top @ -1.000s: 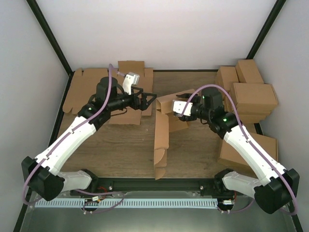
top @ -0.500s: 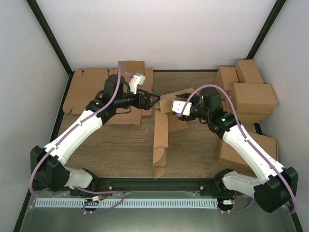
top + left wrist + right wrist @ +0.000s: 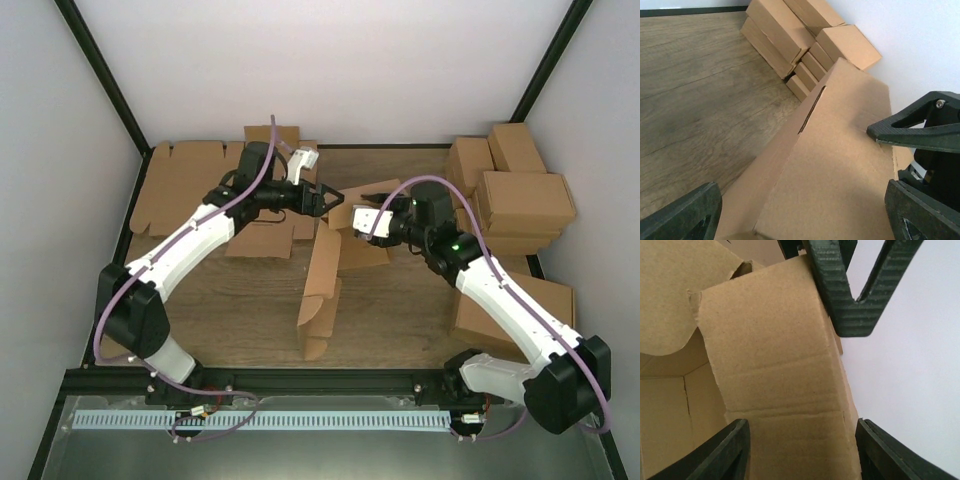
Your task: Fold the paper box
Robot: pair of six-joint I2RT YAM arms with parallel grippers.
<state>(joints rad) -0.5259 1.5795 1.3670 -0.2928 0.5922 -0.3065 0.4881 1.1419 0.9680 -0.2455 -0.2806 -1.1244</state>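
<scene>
The paper box (image 3: 325,270) is a partly folded brown cardboard mailer standing on edge mid-table, running from near the front to the grippers. My left gripper (image 3: 326,199) is open at its far upper end. In the left wrist view the box's panel (image 3: 835,165) fills the space between my wide-apart left gripper (image 3: 805,220). My right gripper (image 3: 352,222) is open beside the same end. In the right wrist view a box flap (image 3: 775,370) lies between the spread jaws of my right gripper (image 3: 802,455), and the left gripper's fingers (image 3: 855,295) sit just beyond it.
A bundle of flat notched cardboard sheets (image 3: 190,190) lies at the back left. Several closed brown cartons (image 3: 515,190) are stacked at the back right, also seen in the left wrist view (image 3: 805,35), with one more carton (image 3: 520,305) at the right edge.
My left arm has reached right and forward to the box's far end. The box's near end has swung left. My right gripper has shifted slightly left.
</scene>
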